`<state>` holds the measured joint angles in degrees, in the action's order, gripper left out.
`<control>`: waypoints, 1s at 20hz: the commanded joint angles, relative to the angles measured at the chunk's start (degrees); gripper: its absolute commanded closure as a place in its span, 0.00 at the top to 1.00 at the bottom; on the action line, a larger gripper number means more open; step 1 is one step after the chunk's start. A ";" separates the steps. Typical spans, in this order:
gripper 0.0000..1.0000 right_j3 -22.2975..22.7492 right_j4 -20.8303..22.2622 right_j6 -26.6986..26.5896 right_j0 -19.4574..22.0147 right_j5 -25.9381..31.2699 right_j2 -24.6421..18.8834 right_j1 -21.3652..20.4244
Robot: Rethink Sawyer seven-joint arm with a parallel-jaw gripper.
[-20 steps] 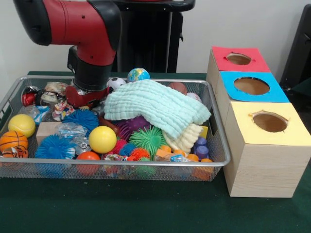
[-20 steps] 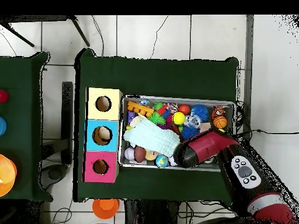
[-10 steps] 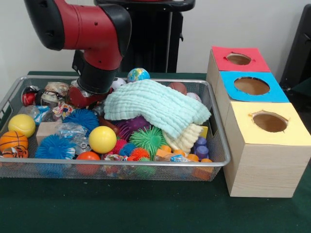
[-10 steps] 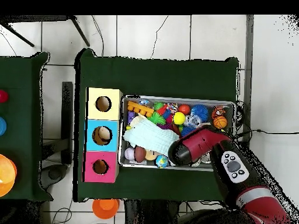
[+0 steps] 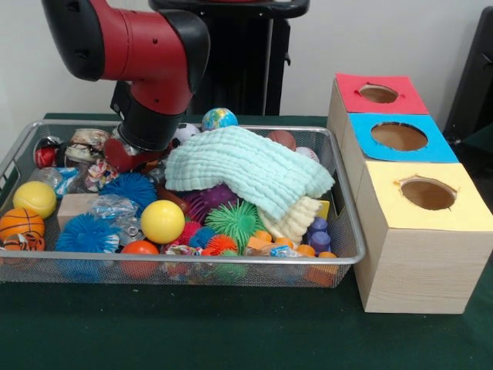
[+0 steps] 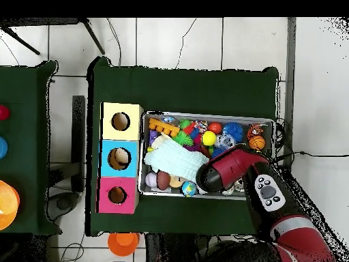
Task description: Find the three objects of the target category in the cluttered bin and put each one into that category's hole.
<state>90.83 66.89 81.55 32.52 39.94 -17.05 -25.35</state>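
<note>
The wire bin [image 5: 343, 231] sits on the green surface [image 5: 231, 339] left of the three-holed box [image 5: 416, 254], with the pale green cloth [image 5: 246, 166] heaped over its far middle. The gripper [image 5: 127, 154] hangs at the cloth's left edge, over the clutter; whether it is open I cannot tell. Which category is wanted is unclear; balls like the globe ball [image 5: 219, 119] lie just right and farther back.

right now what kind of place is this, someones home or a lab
Most likely a robotics lab or test cell, not a home. A red and black robot arm works over a wire bin crammed with toys, beside a wooden box with three colour-coded holes; cables trail across the tiled floor.
</note>
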 commanded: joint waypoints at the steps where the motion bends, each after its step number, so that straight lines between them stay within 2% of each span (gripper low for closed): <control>1: 0.00 -1.99 2.28 -9.27 1.14 3.53 3.38 1.92; 4: 0.00 2.55 -2.70 -9.80 5.29 0.32 0.26 -1.71; 7: 0.00 8.51 -8.79 -16.40 9.75 2.42 -3.35 -8.13; 9: 0.00 10.35 -11.29 -18.29 11.35 3.64 -5.20 -10.21; 12: 0.00 11.83 -13.07 -18.42 12.00 4.80 -6.98 -11.90; 20: 0.00 13.00 -18.00 -16.77 13.58 5.25 -11.89 -11.86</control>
<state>98.73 53.19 81.55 45.39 40.00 -20.87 -36.15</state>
